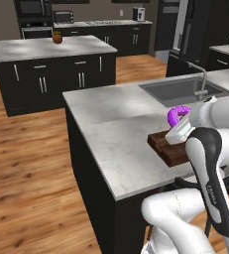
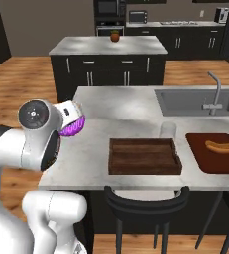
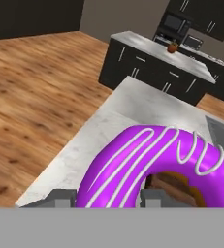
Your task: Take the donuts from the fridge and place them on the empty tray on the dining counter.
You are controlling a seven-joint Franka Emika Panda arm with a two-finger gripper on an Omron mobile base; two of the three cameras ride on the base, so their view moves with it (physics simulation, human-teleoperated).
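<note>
Purple donut in your fingers above the worktop's near end.

Magenta icing with thin white looping stripes covers the ring donut [image 3: 157, 164], glossy and smooth, with a brown cakey edge showing at its hole. You have the fingers [image 3: 104, 197] partly closed and clamped on the ring, one grey tip on each side of its near wall. Your load hangs over the white-grey veined marble worktop [image 2: 121, 106], off to the side of the dark brown rectangular tray [image 2: 144, 156], whose low raised rim frames a flat planked floor. Beyond that sits a reddish board [image 2: 215, 151] carrying a sausage-shaped item [image 2: 219, 146], near the inset grey sink [image 2: 190, 101].
</note>
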